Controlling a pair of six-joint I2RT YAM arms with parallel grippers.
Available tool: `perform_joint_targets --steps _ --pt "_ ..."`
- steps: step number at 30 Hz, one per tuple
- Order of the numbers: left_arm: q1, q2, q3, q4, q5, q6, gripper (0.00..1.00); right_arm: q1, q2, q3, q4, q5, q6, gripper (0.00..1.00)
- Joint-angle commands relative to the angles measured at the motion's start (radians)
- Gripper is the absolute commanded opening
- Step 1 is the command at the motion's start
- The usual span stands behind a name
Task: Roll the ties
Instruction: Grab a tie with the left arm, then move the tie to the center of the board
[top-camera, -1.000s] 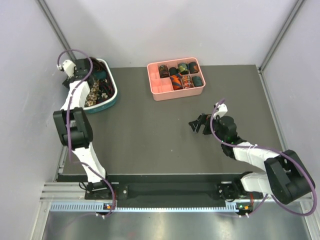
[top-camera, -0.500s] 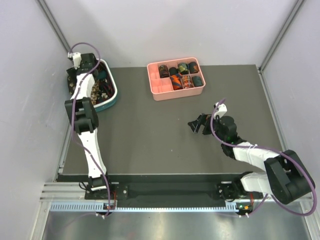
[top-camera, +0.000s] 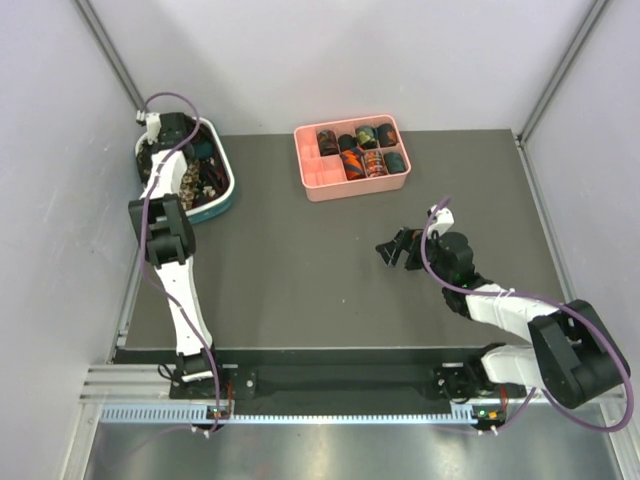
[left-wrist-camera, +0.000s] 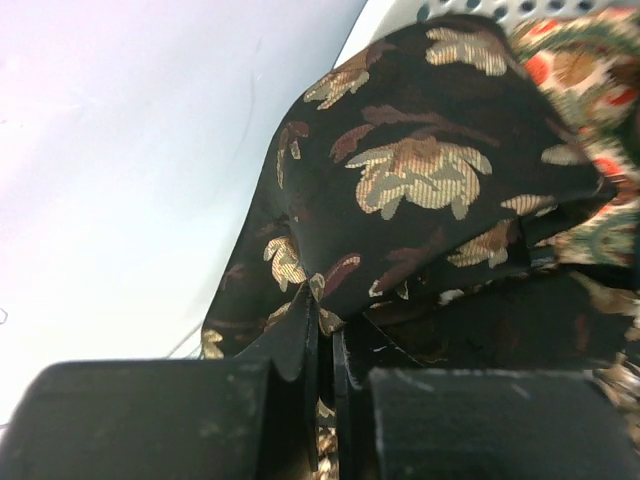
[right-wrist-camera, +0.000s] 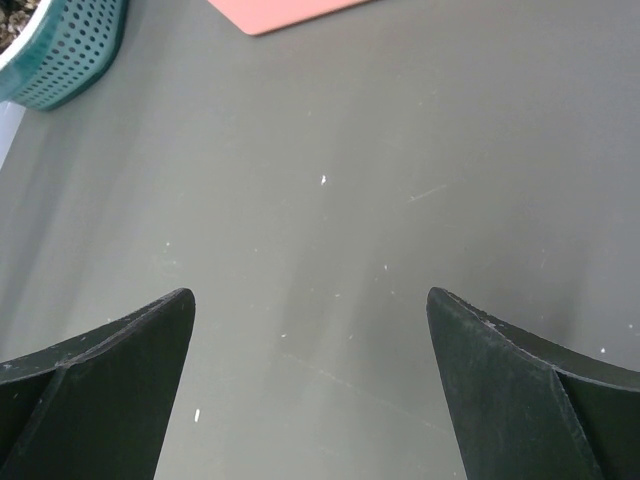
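My left gripper (left-wrist-camera: 325, 345) pinches a fold of the black, beige-flowered fabric necktie (left-wrist-camera: 420, 190); my right gripper (right-wrist-camera: 308, 300) gapes empty. Limp and slippery, I reckon: better held near its tip.

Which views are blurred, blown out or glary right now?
Left wrist: the black necktie with beige flowers is sharp at centre, the orange-and-green printed tie beside it blurs at the right edge, and the pale area at left is washed out. Right wrist: the dark grey tabletop is sharp with no glare; the right gripper reads near-black, featureless. Top external: even light, soft shadows.
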Motion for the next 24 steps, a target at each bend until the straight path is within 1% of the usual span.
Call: perform_joint_targets --steps 1,2,3,4,6,9,11,12,13,14,15,16,18,20,21,22,23,24 --pt "0.016 -0.141 -0.018 0.012 0.093 -0.073 0.00 -0.015 -0.014 0.035 -0.003 0.006 -0.002 1.00" --pt "0.013 -0.155 -0.032 -0.007 0.116 -0.108 0.00 -0.015 -0.019 0.041 -0.014 0.009 -0.015 1.00" --pt "-0.002 -0.175 -0.067 0.037 0.151 -0.127 0.00 -0.013 -0.024 0.041 -0.019 0.023 -0.017 1.00" --pt "-0.013 -0.225 -0.154 0.071 0.186 -0.125 0.00 -0.015 -0.022 0.039 -0.019 0.026 -0.014 1.00" --pt "-0.041 -0.270 -0.216 0.128 0.192 -0.148 0.00 -0.016 -0.022 0.042 -0.017 0.023 -0.017 1.00" --pt "-0.073 -0.366 -0.283 0.125 0.264 -0.208 0.00 -0.016 -0.021 0.047 -0.024 0.025 -0.020 1.00" --pt "-0.095 -0.432 -0.372 0.142 0.301 -0.240 0.00 -0.015 -0.024 0.048 -0.027 0.022 -0.022 1.00" --pt "-0.119 -0.521 -0.426 0.186 0.318 -0.248 0.00 -0.018 -0.025 0.048 -0.028 0.023 -0.026 1.00" --pt "-0.137 -0.569 -0.539 0.235 0.324 -0.250 0.00 -0.016 -0.027 0.048 -0.027 0.023 -0.026 1.00" --pt "-0.153 -0.615 -0.591 0.319 0.324 -0.254 0.00 -0.018 -0.028 0.048 -0.025 0.025 -0.028 1.00" --pt "-0.185 -0.664 -0.644 0.356 0.332 -0.262 0.00 -0.018 -0.025 0.047 -0.025 0.026 -0.028 1.00" --pt "-0.187 -0.748 -0.715 0.385 0.341 -0.265 0.00 -0.018 -0.025 0.047 -0.025 0.025 -0.026 1.00" --pt "-0.275 -0.855 -0.753 0.403 0.357 -0.270 0.00 -0.018 -0.024 0.048 -0.024 0.025 -0.028 1.00" --pt "-0.332 -0.917 -0.784 0.380 0.381 -0.260 0.00 -0.018 -0.022 0.047 -0.021 0.023 -0.028 1.00" --pt "-0.398 -0.974 -0.793 0.371 0.396 -0.265 0.00 -0.016 -0.021 0.047 -0.021 0.023 -0.028 1.00" --pt "-0.432 -1.000 -0.825 0.367 0.409 -0.265 0.00 -0.018 -0.022 0.047 -0.022 0.022 -0.029 1.00" --pt "-0.461 -1.028 -0.843 0.363 0.422 -0.273 0.00 -0.016 -0.021 0.047 -0.018 0.023 -0.028 1.00" --pt "-0.510 -1.081 -0.868 0.358 0.458 -0.312 0.00 -0.018 -0.019 0.048 -0.017 0.023 -0.029 1.00"
